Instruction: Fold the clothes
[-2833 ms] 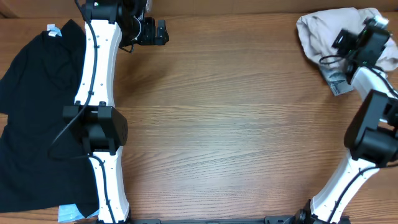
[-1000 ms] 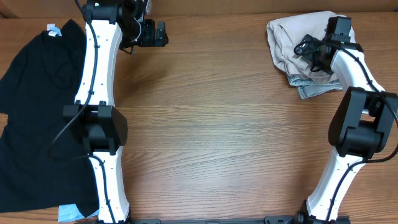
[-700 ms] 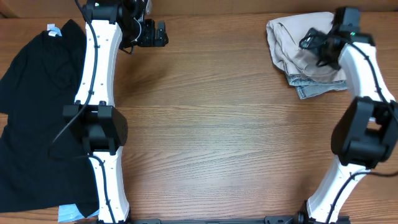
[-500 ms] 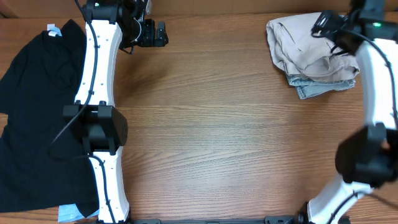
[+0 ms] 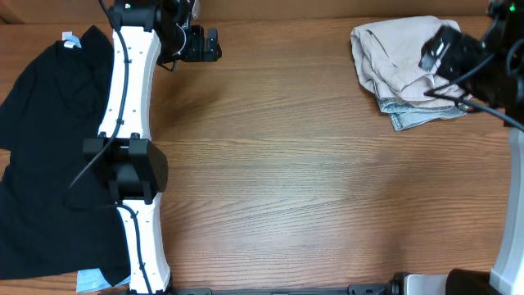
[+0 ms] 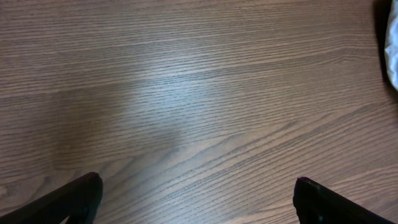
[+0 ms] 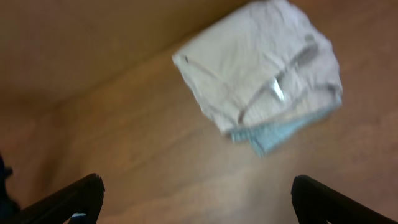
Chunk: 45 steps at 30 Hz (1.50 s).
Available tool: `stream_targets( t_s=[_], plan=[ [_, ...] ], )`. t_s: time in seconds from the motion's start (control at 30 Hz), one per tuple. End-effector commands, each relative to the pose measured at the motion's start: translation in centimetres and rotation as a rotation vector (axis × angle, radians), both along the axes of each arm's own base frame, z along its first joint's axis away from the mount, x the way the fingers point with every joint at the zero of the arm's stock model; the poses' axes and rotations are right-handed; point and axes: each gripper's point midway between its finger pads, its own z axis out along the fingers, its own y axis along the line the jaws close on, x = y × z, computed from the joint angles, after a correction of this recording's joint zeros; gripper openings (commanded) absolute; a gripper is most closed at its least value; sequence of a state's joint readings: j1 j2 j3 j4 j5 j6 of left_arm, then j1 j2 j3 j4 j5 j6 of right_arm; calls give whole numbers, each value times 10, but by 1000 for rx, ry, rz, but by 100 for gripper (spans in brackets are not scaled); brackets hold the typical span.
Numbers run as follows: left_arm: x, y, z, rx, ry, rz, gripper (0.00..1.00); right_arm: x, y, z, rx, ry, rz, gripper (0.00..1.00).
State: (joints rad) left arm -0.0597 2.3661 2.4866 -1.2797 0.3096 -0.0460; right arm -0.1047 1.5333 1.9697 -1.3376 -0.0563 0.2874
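Beige shorts (image 5: 397, 57) lie crumpled at the far right of the counter (image 5: 295, 180), on top of light-blue denim shorts (image 5: 422, 116). Black top (image 5: 41, 147) is spread at the left edge. Right tool (image 7: 199, 202) hangs well above the pile, jaws wide apart, holding nothing. Left tool (image 6: 196, 202) is likewise wide open and empty, over wood.

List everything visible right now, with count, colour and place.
beige shorts: one, pale beige, crumpled, far right of the table
denim shorts: one, light blue, peeking from under the beige shorts
black top: one, black, spread at the left edge
table: one, brown wood
left gripper: one, black, open, empty, over bare table
right gripper: one, black, open, empty, above the beige shorts
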Motion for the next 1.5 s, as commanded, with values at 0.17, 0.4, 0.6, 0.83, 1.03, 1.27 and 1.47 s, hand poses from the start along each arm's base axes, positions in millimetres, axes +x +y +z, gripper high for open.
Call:
stream_targets(
  t_s=[0.17, 0.4, 0.6, 0.83, 1.03, 1.27, 1.47],
  plan=[
    [-2, -2, -4, 12, 5, -18, 100, -24, 4, -12, 13, 101, 6, 100],
    [-2, -2, -4, 12, 5, -18, 100, -26, -8, -14, -42, 117, -36, 100],
    [-2, -2, -4, 12, 5, -18, 100, 6, -10, 9, -69, -47, -37, 100],
    [-2, -2, -4, 12, 5, -18, 100, 14, 5, 21, -129, -181, -26, 100],
    [-2, -2, -4, 12, 5, -18, 100, 12, 18, 5, -122, -307, 1, 100],
    [-2, -2, -4, 12, 5, -18, 100, -20, 36, -29, -75, -479, 62, 100],
    [-2, -2, -4, 12, 5, -18, 100, -66, 36, -75, -68, -537, 68, 100]
  ],
)
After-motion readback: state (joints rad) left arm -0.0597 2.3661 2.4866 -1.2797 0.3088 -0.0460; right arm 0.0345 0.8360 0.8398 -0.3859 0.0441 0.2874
